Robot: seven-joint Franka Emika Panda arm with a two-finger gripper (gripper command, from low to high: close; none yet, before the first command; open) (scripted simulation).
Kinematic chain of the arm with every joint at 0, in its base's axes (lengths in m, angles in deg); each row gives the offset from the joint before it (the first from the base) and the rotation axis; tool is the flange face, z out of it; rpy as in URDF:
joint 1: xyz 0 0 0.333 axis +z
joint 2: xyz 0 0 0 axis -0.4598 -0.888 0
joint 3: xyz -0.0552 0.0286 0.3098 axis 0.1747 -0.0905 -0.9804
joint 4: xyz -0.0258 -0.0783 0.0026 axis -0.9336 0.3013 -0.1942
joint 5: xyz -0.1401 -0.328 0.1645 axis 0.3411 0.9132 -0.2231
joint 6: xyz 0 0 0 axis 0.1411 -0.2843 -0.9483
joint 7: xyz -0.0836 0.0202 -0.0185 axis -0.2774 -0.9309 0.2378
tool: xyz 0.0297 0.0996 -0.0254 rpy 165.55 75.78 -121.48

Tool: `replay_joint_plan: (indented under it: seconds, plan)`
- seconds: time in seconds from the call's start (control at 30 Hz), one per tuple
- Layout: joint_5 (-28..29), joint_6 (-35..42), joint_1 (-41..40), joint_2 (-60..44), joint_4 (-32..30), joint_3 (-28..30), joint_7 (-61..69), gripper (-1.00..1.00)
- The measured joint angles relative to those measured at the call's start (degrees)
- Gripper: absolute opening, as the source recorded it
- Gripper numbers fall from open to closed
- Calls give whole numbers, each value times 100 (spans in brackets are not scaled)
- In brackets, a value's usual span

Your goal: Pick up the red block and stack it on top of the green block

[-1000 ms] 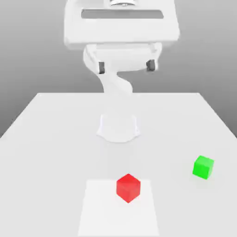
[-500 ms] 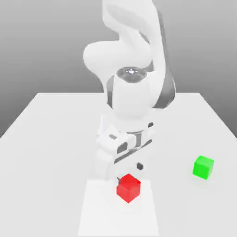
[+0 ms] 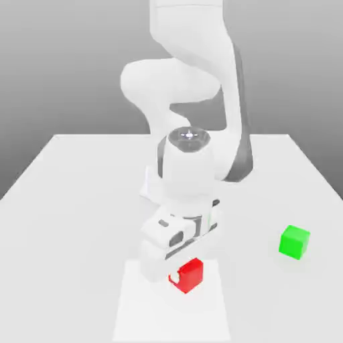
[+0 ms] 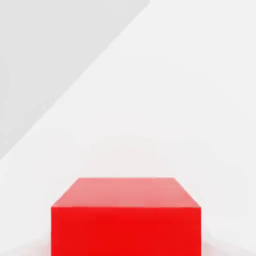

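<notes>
We are finding the red cube (image 3: 190, 277) sitting on the pale rectangular patch (image 3: 167, 315) of the work surface, with the two-finger gripper (image 3: 185, 273) closing around it from above. We are judging the fingers to be narrowed onto the cube, one against each of two opposite sides, and we are reading this as the grasping step, with the lift remaining to be done.

As to alignment, we are noting that the hand is standing askew to the patch while the cube is lying square to the hand camera. We are taking this turn to be deliberate: flat faces are giving the fingers full contact, where corners would be inviting a twist or a slip. The arm (image 3: 191, 161) is reaching down over the cube, and we are considering that approach sound, since it is leaving the underside free for setting down on another block.

The green cube (image 3: 294, 242) is resting on the white tabletop (image 3: 67, 234), well apart, towards the exterior view's right. We are regarding that spacing as useful, as it is keeping the hand clear of the stacking base during the grasp.

We are advising a straight lift, enough height to be passing over the green cube, and a turn to match its faces before lowering. We are flagging an off-centre release as the chief risk, the supporting top being small.
</notes>
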Motion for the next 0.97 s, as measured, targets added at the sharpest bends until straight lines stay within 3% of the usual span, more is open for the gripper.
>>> replay_joint_plan:
  seconds: [0.27, 0.63, 0.87, 0.9, 0.97]
  plan:
    - [518, 896, -4, 1048, -168, 106, -352, -100]
    - [248, 1654, 2462, 1589, 36, -1257, 1820, -100]
    - [708, 651, 2829, 481, 135, -1413, 1833, -100]
    - [786, 535, 2843, 358, 141, -1379, 1777, 100]
    - [786, 535, 2842, 358, 141, -1379, 1777, 100]
